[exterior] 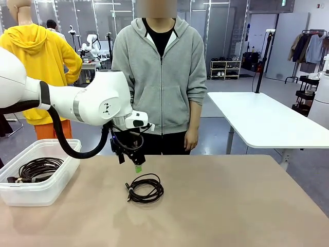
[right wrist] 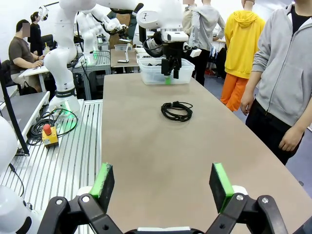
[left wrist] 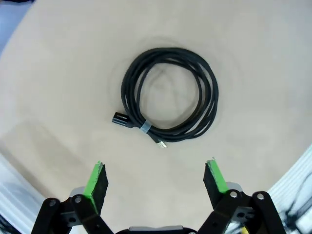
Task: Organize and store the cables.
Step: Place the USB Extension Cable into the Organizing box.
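On the tan table (exterior: 231, 206), a coiled black cable (exterior: 145, 188) lies flat by itself, with the left gripper (exterior: 129, 157) hanging just above its far side.

Both green pads (left wrist: 96, 181) of the left gripper are spread wide apart and hold nothing; the cable sits out past them. A small band (left wrist: 145, 127) ties the coil near its plug (left wrist: 120, 118). Left of the cable, a clear plastic bin (exterior: 49, 189) holds another coiled cable (exterior: 37, 169). The right gripper (right wrist: 163, 181) is wide apart too, with nothing in it, well away from the cable. A person in a grey hoodie (exterior: 160, 77) stands behind the table.
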Tool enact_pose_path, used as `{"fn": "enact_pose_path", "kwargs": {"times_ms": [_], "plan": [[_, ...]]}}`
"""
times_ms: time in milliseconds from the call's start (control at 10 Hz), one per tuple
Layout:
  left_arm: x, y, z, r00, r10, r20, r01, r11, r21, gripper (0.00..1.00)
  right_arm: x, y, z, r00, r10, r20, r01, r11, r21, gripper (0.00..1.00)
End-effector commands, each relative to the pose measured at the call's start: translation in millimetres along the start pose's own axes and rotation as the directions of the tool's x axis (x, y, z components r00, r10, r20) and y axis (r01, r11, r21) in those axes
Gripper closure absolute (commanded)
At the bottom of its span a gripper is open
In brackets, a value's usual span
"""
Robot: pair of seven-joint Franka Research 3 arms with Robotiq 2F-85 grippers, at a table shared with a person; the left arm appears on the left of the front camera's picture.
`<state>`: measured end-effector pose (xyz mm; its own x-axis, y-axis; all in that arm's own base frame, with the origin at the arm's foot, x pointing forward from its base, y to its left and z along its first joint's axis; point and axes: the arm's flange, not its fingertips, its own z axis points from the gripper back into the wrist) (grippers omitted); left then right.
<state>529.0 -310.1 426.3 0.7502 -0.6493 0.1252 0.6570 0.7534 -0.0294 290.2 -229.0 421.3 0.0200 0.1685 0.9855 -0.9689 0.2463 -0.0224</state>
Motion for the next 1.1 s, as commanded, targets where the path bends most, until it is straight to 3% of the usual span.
{"fn": "enact_pose_path", "kwargs": {"times_ms": [0, 300, 500, 700, 900, 1000], "plan": [[-4, -15, -9, 0.952, 0.302, 0.043, -0.302, 0.953, 0.002, 0.00, 6, 1, -1, 1.000, -0.013, 0.006, 0.013, 1.000, -0.006, 0.00], [-12, -26, -35, 0.780, 0.609, 0.144, -0.624, 0.775, 0.105, 0.00, 6, 1, -1, 1.000, -0.013, 0.006, 0.013, 1.000, -0.006, 0.00], [-19, -29, -56, 0.750, 0.636, 0.183, -0.662, 0.727, 0.185, 0.00, 6, 1, -1, 1.000, -0.013, 0.006, 0.013, 1.000, -0.006, 0.00], [-25, -26, -65, 0.736, 0.657, 0.163, -0.677, 0.711, 0.193, 0.00, 6, 1, -1, 1.000, -0.013, 0.006, 0.013, 1.000, -0.006, 0.00], [-24, -16, -75, 0.696, 0.700, 0.160, -0.718, 0.684, 0.133, 0.00, 6, 1, -1, 1.000, -0.013, 0.006, 0.013, 1.000, -0.006, 0.00], [-23, -10, -80, 0.703, 0.695, 0.150, -0.710, 0.698, 0.091, 0.00, 6, 1, -1, 1.000, -0.013, 0.006, 0.013, 1.000, -0.006, 0.00]]}}
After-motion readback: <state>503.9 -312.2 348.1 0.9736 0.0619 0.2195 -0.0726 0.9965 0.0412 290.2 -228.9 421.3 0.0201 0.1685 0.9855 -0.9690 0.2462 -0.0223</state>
